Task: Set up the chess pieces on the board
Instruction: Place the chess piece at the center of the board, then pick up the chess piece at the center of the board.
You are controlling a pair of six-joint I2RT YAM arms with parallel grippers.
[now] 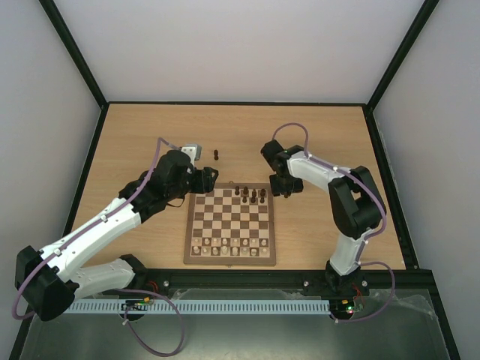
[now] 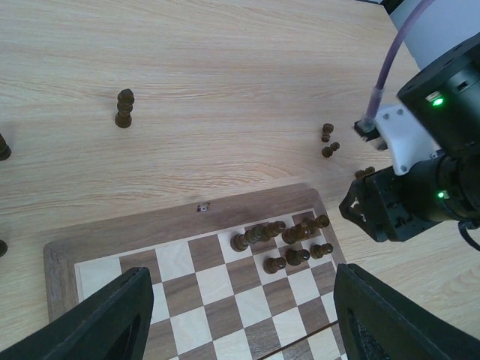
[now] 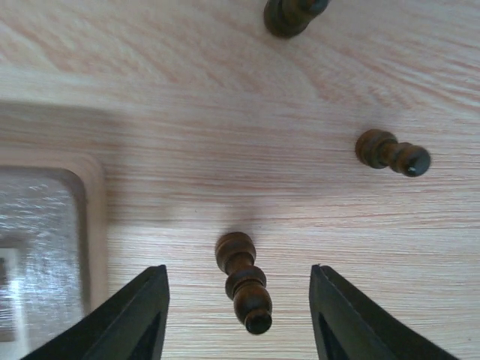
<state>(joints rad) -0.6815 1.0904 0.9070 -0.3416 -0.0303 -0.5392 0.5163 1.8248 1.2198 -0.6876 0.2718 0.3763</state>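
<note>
My right gripper has its jaws apart. A dark pawn stands on the tabletop in the gap between them, touching neither finger, while a second pawn sits straight ahead and a third pawn ahead to the right. My left gripper is spread wide on nothing above the far edge of the board, with a cluster of dark chess pieces just ahead of the gap and a lone dark piece well ahead to the left.
</note>
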